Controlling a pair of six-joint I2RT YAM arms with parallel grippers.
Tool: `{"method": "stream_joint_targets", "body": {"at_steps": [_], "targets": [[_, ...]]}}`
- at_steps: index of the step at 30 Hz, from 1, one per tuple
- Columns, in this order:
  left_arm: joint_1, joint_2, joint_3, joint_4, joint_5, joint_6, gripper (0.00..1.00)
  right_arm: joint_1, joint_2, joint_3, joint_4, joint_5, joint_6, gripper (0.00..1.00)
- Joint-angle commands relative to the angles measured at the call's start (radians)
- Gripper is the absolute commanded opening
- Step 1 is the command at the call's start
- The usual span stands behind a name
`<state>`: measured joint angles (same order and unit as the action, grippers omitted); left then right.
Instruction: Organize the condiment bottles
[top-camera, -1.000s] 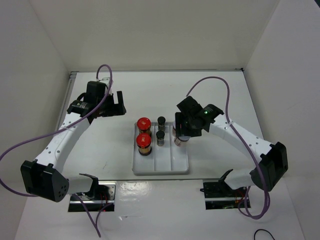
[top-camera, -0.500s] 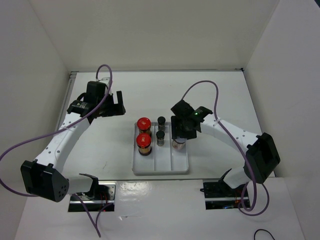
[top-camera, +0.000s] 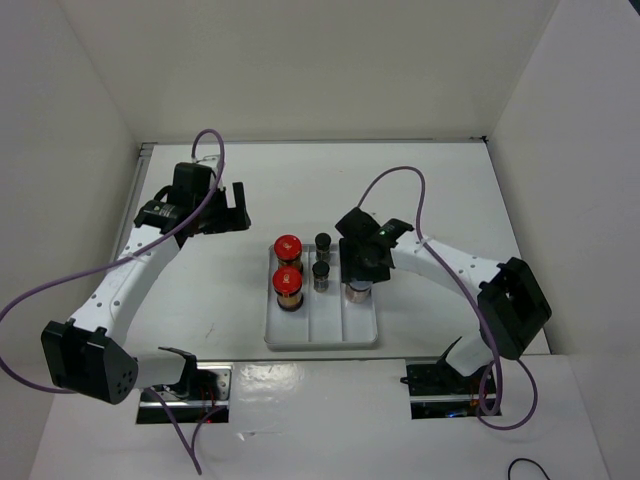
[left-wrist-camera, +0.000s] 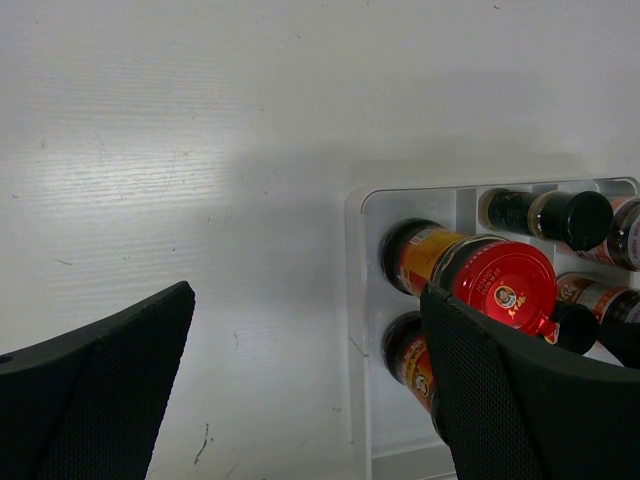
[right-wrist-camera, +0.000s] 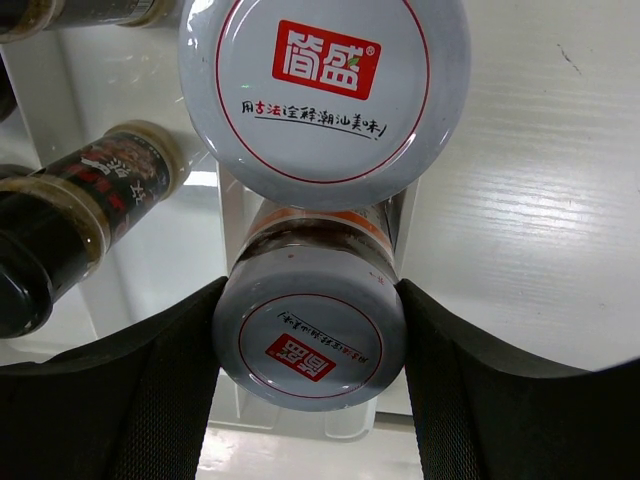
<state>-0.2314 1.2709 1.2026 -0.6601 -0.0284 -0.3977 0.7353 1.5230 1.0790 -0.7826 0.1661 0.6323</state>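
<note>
Right claw (right-wrist-camera: 310, 415) clenched round a squat pale-lidded jar (right-wrist-camera: 310, 335), glossy twin (right-wrist-camera: 325, 90) just ahead, over smooth white tray (top-camera: 320, 340) | left claw (left-wrist-camera: 305, 335) released; I see red-capped jars (left-wrist-camera: 500, 285) beside its right finger.

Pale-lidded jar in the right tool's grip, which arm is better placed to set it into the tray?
Right. The right tool is shut on the pale-lidded jar, at the white tray's right section, beside the other pale-lidded jar. The left tool is open, empty, off to the tray's left.
</note>
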Motion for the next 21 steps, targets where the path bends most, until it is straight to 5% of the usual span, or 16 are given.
{"method": "stream_joint_targets", "body": {"at_steps": [1,3,5,7,8,21], "targets": [[0.006,-0.037,0.002,0.001,-0.007,-0.006,1.00,0.009,0.012,0.004,0.048,0.033,0.015,0.24],[0.006,-0.038,0.002,0.001,-0.007,-0.006,1.00,0.009,0.012,0.004,0.048,0.033,0.015,0.52],[0.006,-0.038,0.002,0.001,-0.007,-0.015,1.00,0.009,-0.001,0.004,0.048,0.033,0.015,0.59],[0.006,-0.038,0.002,0.001,-0.007,-0.015,1.00,0.009,-0.012,0.013,0.037,0.033,0.024,0.76],[0.006,-0.038,0.002,0.001,-0.007,-0.015,1.00,0.009,-0.026,0.013,0.037,0.033,0.024,0.98],[0.006,-0.085,0.022,-0.021,-0.007,-0.015,1.00,0.009,-0.272,0.249,-0.098,0.078,0.018,0.98]]}}
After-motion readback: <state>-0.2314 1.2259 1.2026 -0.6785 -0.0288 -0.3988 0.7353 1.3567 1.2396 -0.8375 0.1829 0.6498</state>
